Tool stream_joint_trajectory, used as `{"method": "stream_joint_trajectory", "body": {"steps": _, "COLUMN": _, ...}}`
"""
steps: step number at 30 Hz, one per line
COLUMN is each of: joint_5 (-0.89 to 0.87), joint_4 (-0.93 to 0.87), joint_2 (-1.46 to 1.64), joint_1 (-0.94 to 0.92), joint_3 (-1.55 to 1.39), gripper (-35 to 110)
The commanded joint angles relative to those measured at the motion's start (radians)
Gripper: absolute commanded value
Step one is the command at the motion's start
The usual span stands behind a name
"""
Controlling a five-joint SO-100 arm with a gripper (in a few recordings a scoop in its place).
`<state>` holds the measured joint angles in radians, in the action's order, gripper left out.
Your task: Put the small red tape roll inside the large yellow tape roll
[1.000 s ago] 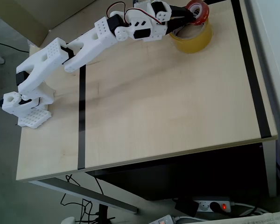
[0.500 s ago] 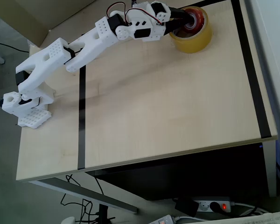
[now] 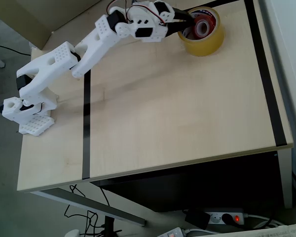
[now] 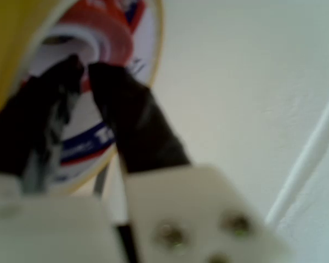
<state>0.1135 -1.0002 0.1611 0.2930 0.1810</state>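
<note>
The large yellow tape roll (image 3: 207,45) lies flat at the far right end of the table. The small red tape roll (image 3: 203,25) sits tilted inside its hole. My gripper (image 3: 191,24) reaches in over the yellow roll's left rim, and its dark fingers are closed by the red roll's near wall. In the wrist view the gripper (image 4: 85,71) has its tips almost together, with a sliver of red between them. The red roll (image 4: 107,33) and its white core lie just beyond the tips. The yellow roll (image 4: 11,38) curves around them, and its printed white core shows.
The white arm (image 3: 89,47) stretches from its base (image 3: 29,111) at the left edge across the table's far side. Black tape lines (image 3: 86,123) cross the wooden table (image 3: 177,113). The table's right edge lies close behind the yellow roll.
The red roll was on the yellow roll's rim a second ago. It has come down into the hole, and the wrist has tipped lower and pulled slightly left.
</note>
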Motion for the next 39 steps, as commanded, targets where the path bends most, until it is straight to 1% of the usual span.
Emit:
{"method": "stream_joint_trajectory", "body": {"steps": 1, "joint_5": -0.002, "joint_4": -0.195, "joint_2": 0.132, "joint_1": 0.051, "joint_3": 0.061, "gripper": 0}}
{"method": "stream_joint_trajectory", "body": {"steps": 5, "joint_5": 0.005, "joint_4": -0.347, "joint_2": 0.281, "joint_1": 0.064, "joint_3": 0.061, "gripper": 0}}
{"method": "stream_joint_trajectory", "body": {"steps": 9, "joint_5": 0.006, "joint_4": -0.445, "joint_2": 0.420, "joint_1": 0.081, "joint_3": 0.060, "gripper": 0}}
{"method": "stream_joint_trajectory", "body": {"steps": 13, "joint_5": 0.008, "joint_4": -0.463, "joint_2": 0.557, "joint_1": 0.077, "joint_3": 0.060, "gripper": 0}}
{"method": "stream_joint_trajectory", "body": {"steps": 16, "joint_5": 0.005, "joint_4": -0.440, "joint_2": 0.661, "joint_1": 0.028, "joint_3": 0.060, "gripper": 0}}
{"method": "stream_joint_trajectory", "body": {"steps": 18, "joint_5": 0.000, "joint_4": -0.463, "joint_2": 0.724, "joint_1": -0.014, "joint_3": 0.060, "gripper": 0}}
{"method": "stream_joint_trajectory", "body": {"steps": 20, "joint_5": 0.000, "joint_4": -0.552, "joint_2": 0.792, "joint_1": -0.044, "joint_3": 0.060, "gripper": 0}}
{"method": "stream_joint_trajectory", "body": {"steps": 24, "joint_5": -0.002, "joint_4": -0.808, "joint_2": 0.910, "joint_1": -0.058, "joint_3": 0.060, "gripper": 0}}
{"method": "stream_joint_trajectory", "body": {"steps": 25, "joint_5": -0.038, "joint_4": -0.811, "joint_2": 0.943, "joint_1": -0.060, "joint_3": 0.002, "gripper": 0}}
{"method": "stream_joint_trajectory", "body": {"steps": 26, "joint_5": -0.064, "joint_4": -0.810, "joint_2": 1.040, "joint_1": -0.060, "joint_3": -0.137, "gripper": 0}}
{"method": "stream_joint_trajectory", "body": {"steps": 30, "joint_5": -0.067, "joint_4": -0.805, "joint_2": 1.292, "joint_1": -0.080, "joint_3": -0.614, "gripper": 0}}
{"method": "stream_joint_trajectory", "body": {"steps": 33, "joint_5": -0.067, "joint_4": -0.767, "joint_2": 1.445, "joint_1": -0.071, "joint_3": -0.891, "gripper": 0}}
{"method": "stream_joint_trajectory", "body": {"steps": 34, "joint_5": -0.067, "joint_4": -0.695, "joint_2": 1.537, "joint_1": -0.066, "joint_3": -1.054, "gripper": 0}}
{"method": "stream_joint_trajectory", "body": {"steps": 37, "joint_5": -0.067, "joint_4": -0.367, "joint_2": 1.875, "joint_1": -0.058, "joint_3": -1.641, "gripper": 0}}
{"method": "stream_joint_trajectory", "body": {"steps": 39, "joint_5": -0.067, "joint_4": -0.244, "joint_2": 2.023, "joint_1": -0.051, "joint_3": -1.919, "gripper": 0}}
